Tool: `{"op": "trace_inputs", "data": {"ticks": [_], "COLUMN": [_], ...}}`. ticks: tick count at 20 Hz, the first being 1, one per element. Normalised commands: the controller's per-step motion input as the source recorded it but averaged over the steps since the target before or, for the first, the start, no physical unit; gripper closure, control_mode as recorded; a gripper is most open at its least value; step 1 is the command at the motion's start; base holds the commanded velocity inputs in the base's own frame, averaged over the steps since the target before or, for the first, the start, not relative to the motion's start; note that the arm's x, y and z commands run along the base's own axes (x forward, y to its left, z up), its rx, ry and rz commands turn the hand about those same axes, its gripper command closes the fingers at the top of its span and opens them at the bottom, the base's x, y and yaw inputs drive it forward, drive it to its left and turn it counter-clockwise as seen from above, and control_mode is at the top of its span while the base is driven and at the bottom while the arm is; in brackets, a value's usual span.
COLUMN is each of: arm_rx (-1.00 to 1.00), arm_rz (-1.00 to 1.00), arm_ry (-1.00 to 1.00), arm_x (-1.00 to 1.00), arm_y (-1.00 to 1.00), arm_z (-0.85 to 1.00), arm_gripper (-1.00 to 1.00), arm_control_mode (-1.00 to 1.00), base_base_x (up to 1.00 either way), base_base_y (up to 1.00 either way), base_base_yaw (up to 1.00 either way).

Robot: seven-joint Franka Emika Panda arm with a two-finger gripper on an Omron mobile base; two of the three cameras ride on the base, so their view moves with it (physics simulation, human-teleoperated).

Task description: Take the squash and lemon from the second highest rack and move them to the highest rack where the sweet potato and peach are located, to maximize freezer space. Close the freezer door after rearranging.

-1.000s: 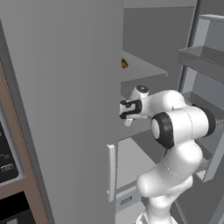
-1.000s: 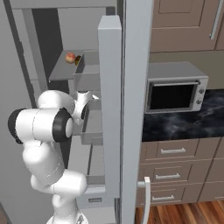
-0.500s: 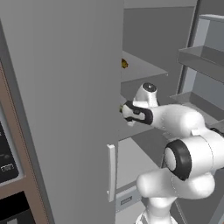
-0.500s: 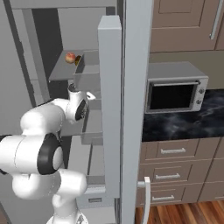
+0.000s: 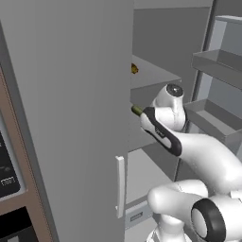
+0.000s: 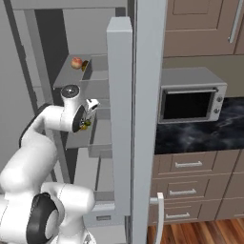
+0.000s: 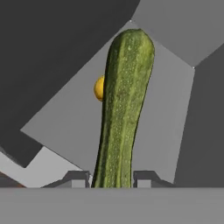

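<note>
In the hand view the dark green squash [image 7: 123, 109] juts forward from between my fingertips [image 7: 78, 179], and my gripper [image 7: 112, 180] is shut on it. The yellow lemon [image 7: 99, 88] lies just behind the squash, half hidden, on the grey second highest rack [image 7: 70, 127]. From the left base view the squash's green tip [image 5: 136, 110] pokes out ahead of the gripper [image 5: 142, 114] inside the freezer. The peach [image 6: 76, 62] and the brown sweet potato [image 6: 85, 65] rest on the highest rack [image 6: 66, 76], above the gripper [image 6: 86, 122]. The freezer door [image 6: 119, 109] stands open.
Grey tray bins [image 5: 215, 61] line the door's inner face to the right of my arm. A tall grey panel [image 5: 71, 108] walls off the left side. A microwave [image 6: 190, 99] sits on the dark counter, with wooden drawers [image 6: 188, 190] below.
My elbow has swung down and round to the other side while the hand has stayed near the same spot at the rack, still shut on the squash.
</note>
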Motion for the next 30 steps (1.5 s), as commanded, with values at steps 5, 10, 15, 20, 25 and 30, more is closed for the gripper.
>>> {"op": "trace_inputs", "data": {"ticks": [5, 10, 15, 20, 25, 30], "arm_rx": [0.07, 0.06, 0.02, 0.00, 0.00, 0.04], "arm_rz": [-0.08, -0.06, -0.05, -0.11, -0.13, -0.01], "arm_ry": [-0.11, -0.11, -0.12, -0.09, 0.00, 0.00], "arm_x": [-0.70, -0.75, -0.71, -0.40, 0.15, 0.48], "arm_y": [0.00, 0.00, 0.00, 0.00, 0.00, 0.00], "arm_z": [0.71, 0.57, 0.62, 0.60, 0.69, 0.54], "arm_gripper": [1.00, 1.00, 1.00, 1.00, 1.00, 1.00], "arm_control_mode": [-1.00, -1.00, -1.00, -1.00, -1.00, -1.00], "base_base_x": [0.00, 0.00, 0.00, 0.00, 0.00, 0.00], "base_base_y": [0.00, 0.00, 0.00, 0.00, 0.00, 0.00], "base_base_yaw": [0.00, 0.00, 0.00, 0.00, 0.00, 0.00]}}
